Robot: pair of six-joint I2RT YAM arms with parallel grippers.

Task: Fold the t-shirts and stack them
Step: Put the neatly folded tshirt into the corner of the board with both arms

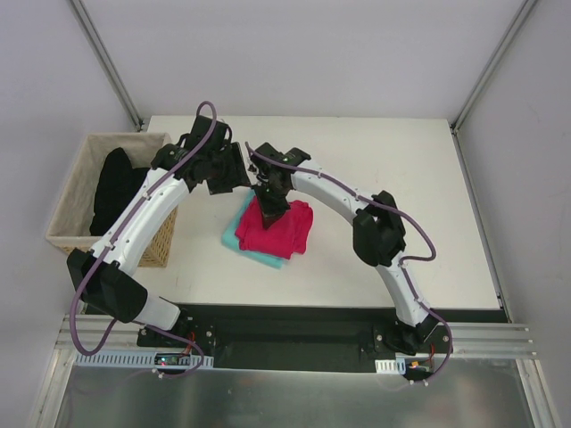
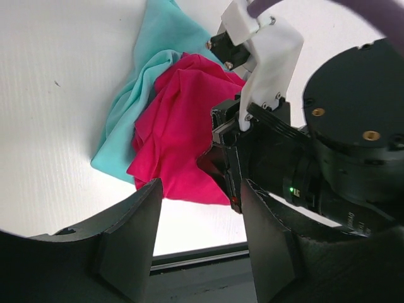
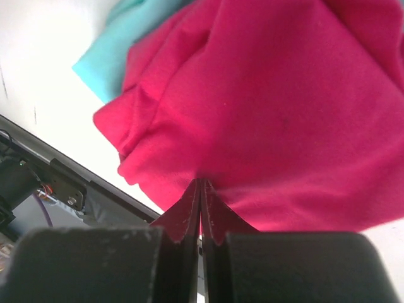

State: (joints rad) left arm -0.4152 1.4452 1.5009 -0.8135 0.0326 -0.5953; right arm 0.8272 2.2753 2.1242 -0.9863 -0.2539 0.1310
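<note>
A: What is being worked on, from the biggest thing down?

B: The white table (image 1: 401, 178) is being used as the folding surface, with a wicker basket (image 1: 159, 241) of dark cloth sitting at its left edge. Near the table's middle the teal shirt (image 1: 236, 236) is lying folded, and the pink shirt (image 1: 281, 227) is being set on top of it, rumpled rather than neat.

A: And the grippers?

B: The right gripper (image 3: 201, 186) is being held pinched together over the pink shirt's middle. The left gripper (image 2: 199, 189) is being held half open just above the pile, with nothing between its fingers.

A: Which step is this judged to be?

B: Stacking is judged nearly done, and the top shirt is being tidied. Next, the pink shirt is probably needing to be drawn flat and squarely over the teal shirt.
</note>
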